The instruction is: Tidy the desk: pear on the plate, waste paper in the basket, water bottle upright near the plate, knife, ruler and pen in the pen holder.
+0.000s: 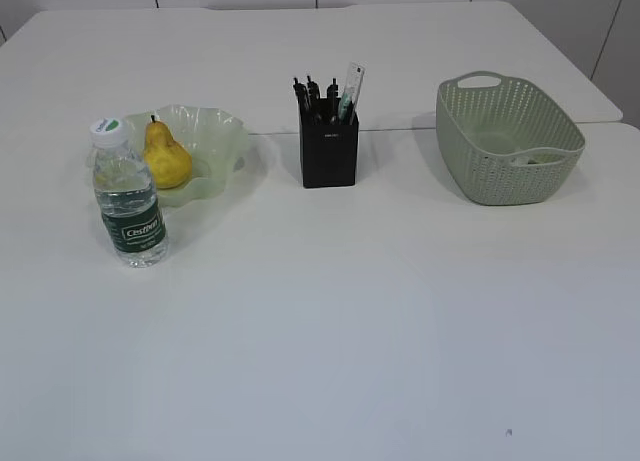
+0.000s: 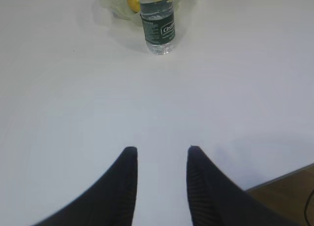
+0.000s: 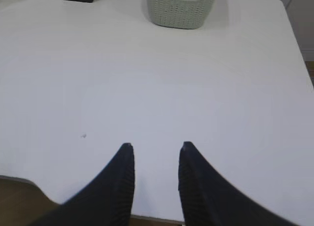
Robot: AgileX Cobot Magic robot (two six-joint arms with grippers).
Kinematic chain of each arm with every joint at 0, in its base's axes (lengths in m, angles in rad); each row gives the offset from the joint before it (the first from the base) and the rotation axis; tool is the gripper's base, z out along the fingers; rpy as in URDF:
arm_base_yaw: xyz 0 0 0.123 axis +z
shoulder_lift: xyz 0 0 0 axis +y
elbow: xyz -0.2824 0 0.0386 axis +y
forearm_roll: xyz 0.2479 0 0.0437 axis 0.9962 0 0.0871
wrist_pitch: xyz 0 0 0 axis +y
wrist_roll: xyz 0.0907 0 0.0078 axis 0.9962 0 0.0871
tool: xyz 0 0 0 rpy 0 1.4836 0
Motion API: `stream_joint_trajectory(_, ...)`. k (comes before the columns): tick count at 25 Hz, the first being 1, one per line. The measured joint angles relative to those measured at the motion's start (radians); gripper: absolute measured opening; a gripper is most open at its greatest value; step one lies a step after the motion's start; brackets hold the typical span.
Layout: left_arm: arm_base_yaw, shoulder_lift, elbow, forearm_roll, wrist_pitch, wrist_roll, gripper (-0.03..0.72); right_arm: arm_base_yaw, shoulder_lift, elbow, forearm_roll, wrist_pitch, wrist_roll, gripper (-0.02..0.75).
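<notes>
The big plain white desk (image 1: 330, 331) looks tidy. The small yellow pear (image 1: 166, 157) with a dark stem sits on the pale green glass plate (image 1: 222, 133) with the wavy rim. The small clear water bottle (image 1: 128, 197) with a white cap and dark green label stands up straight, just beside the plate. The small square black pen holder (image 1: 329, 149) has dark pens and the clear plastic ruler (image 1: 352, 89) sticking out of it; I cannot pick out the knife. The sage green oval basket (image 1: 508, 141) has something pale and small in its bottom, maybe the waste paper. The left gripper (image 2: 162, 151) and the right gripper (image 3: 155, 147) hang over bare desk near its front edge, jaws apart and holding nothing. I think the job is about done. An arm reaching forward carelessly could knock the bottle over, because it is tall and light.
</notes>
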Motion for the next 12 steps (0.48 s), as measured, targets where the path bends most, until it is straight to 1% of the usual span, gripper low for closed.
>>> stream_joint_trajectory(2,0.000,0.000,0.000,0.000,0.000,0.000,0.239,-0.046,0.000,0.000,0.000,0.000,0.000,0.260)
stream_joint_trajectory(4,0.000,0.000,0.000,0.000,0.000,0.000,0.239,-0.067,0.000,0.000,0.000,0.000,0.000,0.260)
stream_joint_trajectory(12,0.000,0.000,0.000,0.000,0.000,0.000,0.239,-0.073,0.000,0.000,0.000,-0.002,0.003,0.260)
